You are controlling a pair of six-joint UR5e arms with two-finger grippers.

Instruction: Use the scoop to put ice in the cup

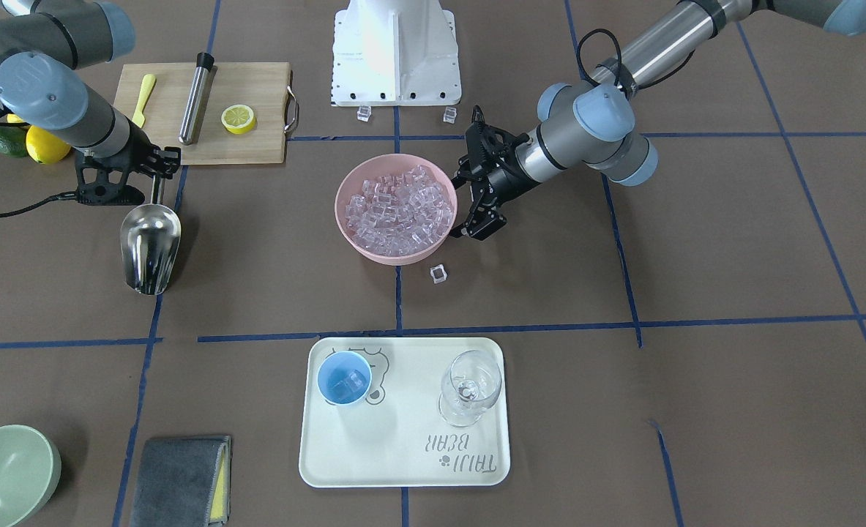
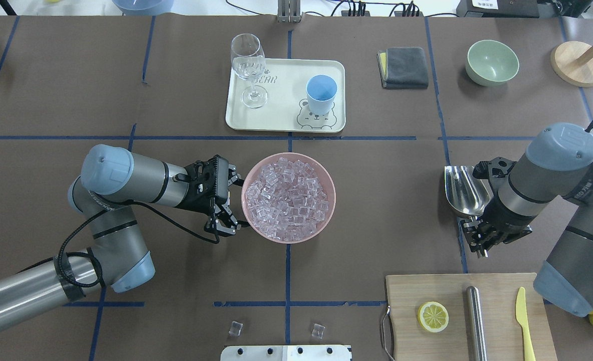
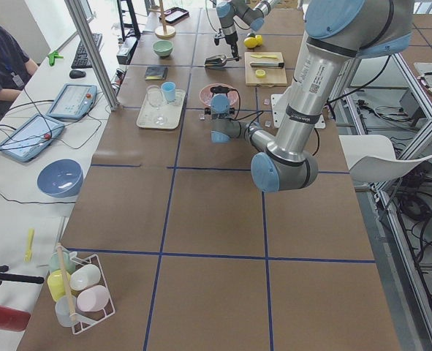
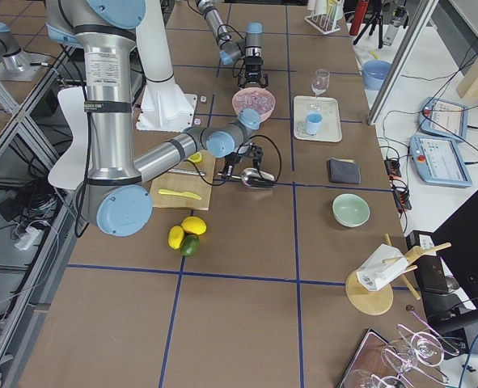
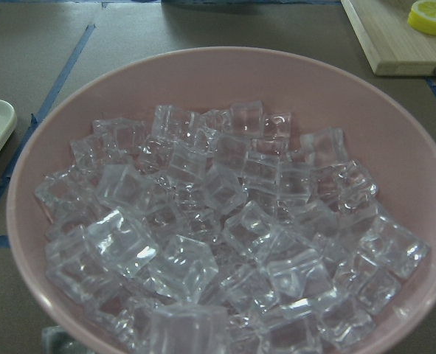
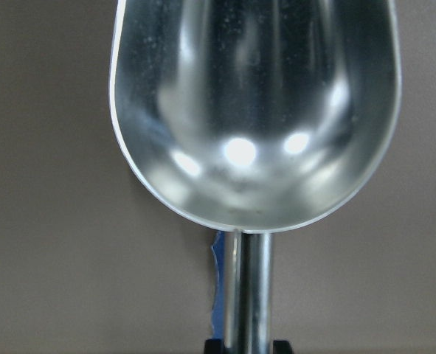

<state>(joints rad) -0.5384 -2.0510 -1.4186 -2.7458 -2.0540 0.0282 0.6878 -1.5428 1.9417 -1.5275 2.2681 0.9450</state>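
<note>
The ice (image 1: 402, 208) fills a pink bowl (image 1: 351, 229) at the table's middle; it also fills the left wrist view (image 5: 225, 228). My left gripper (image 1: 469, 199) is open beside the bowl's rim, its fingers spread along it. My right gripper (image 2: 476, 233) is opening around the thin handle of the steel scoop (image 2: 464, 189). The scoop sits low over the table to the bowl's side. It is empty in the right wrist view (image 6: 254, 110). The light-blue cup (image 1: 344, 377) stands on the cream tray (image 1: 403, 468) with some ice inside.
A wine glass (image 1: 469, 384) stands on the tray beside the cup. Loose ice cubes lie near the bowl (image 1: 438, 274) and by the robot base (image 1: 364, 113). A cutting board (image 1: 257, 80) holds a steel tube (image 1: 196, 99), lemon slice and yellow knife. A green bowl (image 1: 4, 476) and grey cloth (image 1: 180, 479) sit nearby.
</note>
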